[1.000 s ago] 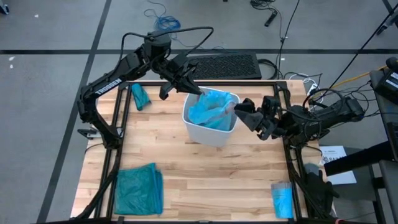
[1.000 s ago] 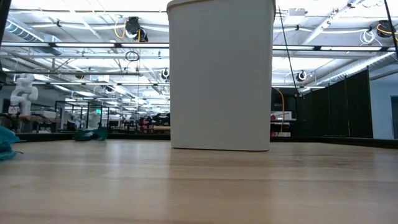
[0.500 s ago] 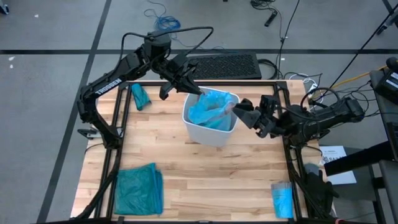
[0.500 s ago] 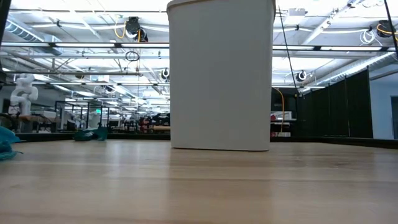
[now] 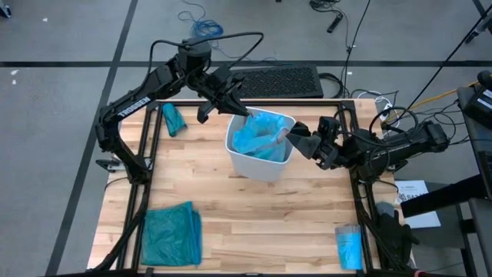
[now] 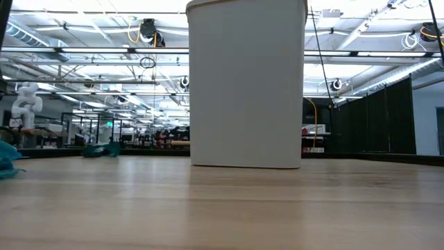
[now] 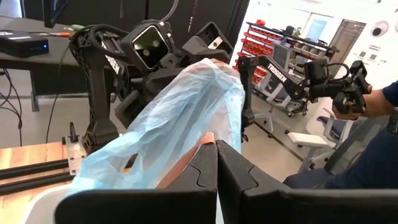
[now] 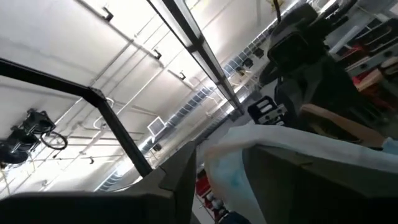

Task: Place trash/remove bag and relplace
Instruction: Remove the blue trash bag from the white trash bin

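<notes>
A white bin [image 5: 265, 163] stands upright at the table's middle and fills the middle of the low view [image 6: 246, 83]. The pale blue bag [image 5: 263, 132] lines it and bulges above its rim. My left gripper [image 5: 247, 115] is shut on the bag at the bin's far-left rim. My right gripper [image 5: 294, 138] is at the right rim, with bag film [image 8: 229, 171] between its fingers. Of the trash, only a brown shape [image 7: 180, 169] shows through the film. My left gripper pinches a gathered stretch of the bag's upper edge [image 7: 210, 138] between its two shut fingers. It comes nearly level from the table's far left. The film stands up past the fingers, raised above the bin's rim, with the rest inside the bin. My right gripper has the bag's edge [image 8: 231, 163] between its two fingers [image 8: 181, 180], at the bin's right rim. It comes from the table's right, slanting upward. One layer or several, I cannot tell. The rest of the bag stays in the bin.
A darker teal-green bag [image 5: 171, 235] lies flat at the near left, and a small teal bundle [image 5: 173, 119] at the far left. A folded blue packet [image 5: 348, 246] lies at the near right. A keyboard [image 5: 280, 81] sits beyond the far edge.
My right gripper has shifted slightly toward the bin's right rim and rolled a little. The bag and the bin stand as before.
</notes>
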Controlling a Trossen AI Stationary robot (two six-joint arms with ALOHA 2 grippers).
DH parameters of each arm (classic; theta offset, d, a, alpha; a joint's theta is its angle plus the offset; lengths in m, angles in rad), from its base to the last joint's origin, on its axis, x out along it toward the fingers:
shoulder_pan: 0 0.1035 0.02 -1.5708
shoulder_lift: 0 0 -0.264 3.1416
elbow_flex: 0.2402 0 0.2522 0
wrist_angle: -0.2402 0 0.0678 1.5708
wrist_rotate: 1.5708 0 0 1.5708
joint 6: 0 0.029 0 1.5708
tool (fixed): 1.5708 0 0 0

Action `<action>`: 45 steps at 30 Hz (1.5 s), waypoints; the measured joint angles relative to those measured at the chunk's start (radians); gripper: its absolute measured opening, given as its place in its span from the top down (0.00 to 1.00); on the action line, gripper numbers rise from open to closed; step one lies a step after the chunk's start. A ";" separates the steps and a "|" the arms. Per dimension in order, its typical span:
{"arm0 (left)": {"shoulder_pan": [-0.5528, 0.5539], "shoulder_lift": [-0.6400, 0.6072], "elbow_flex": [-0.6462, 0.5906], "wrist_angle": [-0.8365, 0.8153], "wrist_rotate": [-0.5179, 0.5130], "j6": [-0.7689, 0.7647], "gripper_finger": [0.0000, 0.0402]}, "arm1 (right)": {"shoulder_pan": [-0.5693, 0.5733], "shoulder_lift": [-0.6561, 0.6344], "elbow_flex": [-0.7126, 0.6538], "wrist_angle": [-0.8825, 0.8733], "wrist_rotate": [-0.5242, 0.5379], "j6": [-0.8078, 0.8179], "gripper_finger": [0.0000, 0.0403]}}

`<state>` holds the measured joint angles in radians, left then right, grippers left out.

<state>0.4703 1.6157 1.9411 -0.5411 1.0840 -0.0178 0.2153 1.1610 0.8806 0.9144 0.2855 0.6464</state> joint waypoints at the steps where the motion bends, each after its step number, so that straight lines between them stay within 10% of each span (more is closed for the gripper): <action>1: 0.001 0.000 0.000 0.000 0.000 0.000 1.00 | 0.000 0.000 0.000 -0.001 0.000 0.000 0.69; 38: 0.003 0.000 0.000 0.000 -0.034 0.000 1.00 | -0.013 0.006 0.028 -0.110 -0.084 0.072 0.73; 45: 0.003 0.000 0.000 -0.001 -0.035 0.000 1.00 | -0.013 0.007 0.028 -0.061 -0.122 -0.011 0.96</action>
<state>0.4737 1.6157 1.9411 -0.5417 1.0494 -0.0177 0.2024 1.1678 0.9081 0.8536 0.1640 0.6351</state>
